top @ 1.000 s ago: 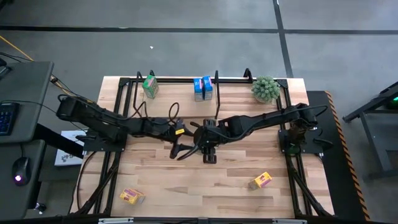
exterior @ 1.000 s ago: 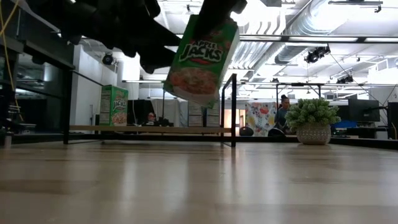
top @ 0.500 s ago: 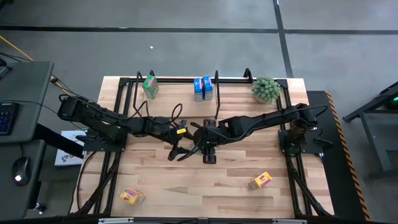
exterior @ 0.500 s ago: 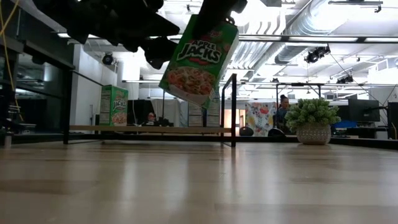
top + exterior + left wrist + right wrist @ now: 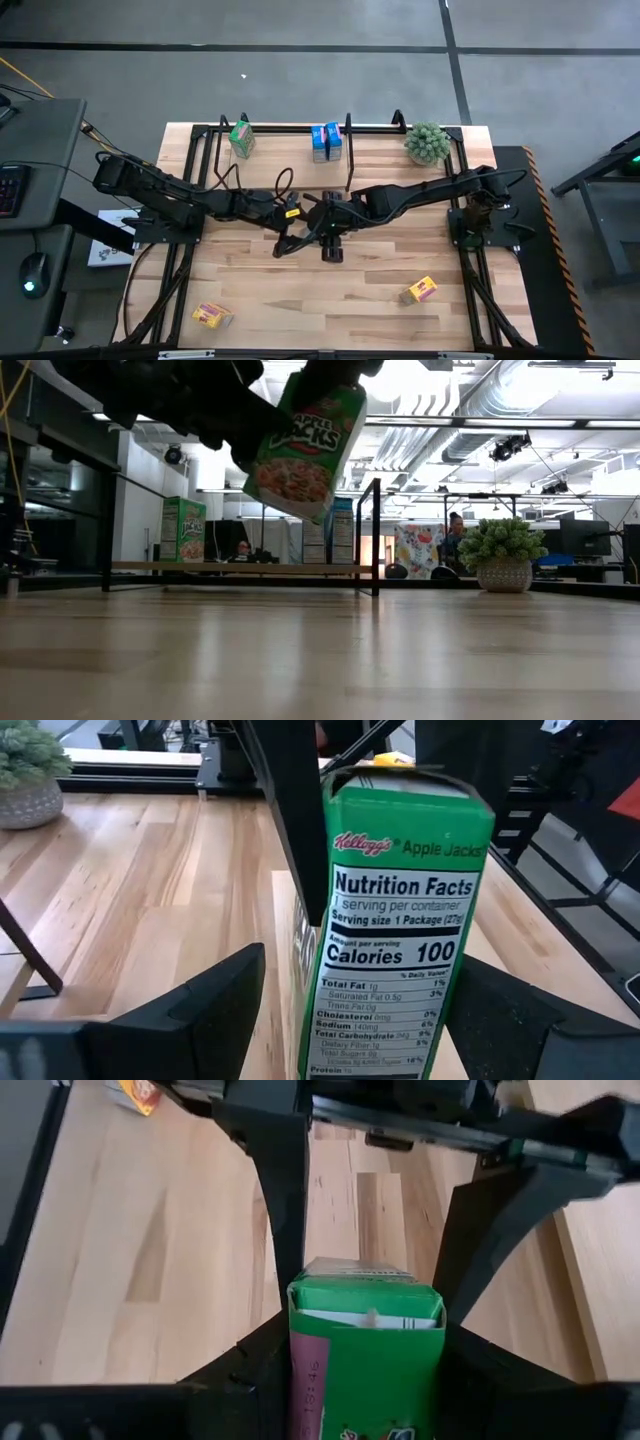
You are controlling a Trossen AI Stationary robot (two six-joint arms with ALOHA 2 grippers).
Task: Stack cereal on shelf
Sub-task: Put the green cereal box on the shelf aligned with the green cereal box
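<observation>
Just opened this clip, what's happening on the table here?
Both arms meet over the middle of the table. The right gripper holds a green Apple Jacks box in the air, tilted. The left gripper is open with a finger on each side of the box, as if for a handover. On the shelf at the far edge stand a green box and a blue pair; two yellow boxes lie near the front.
</observation>
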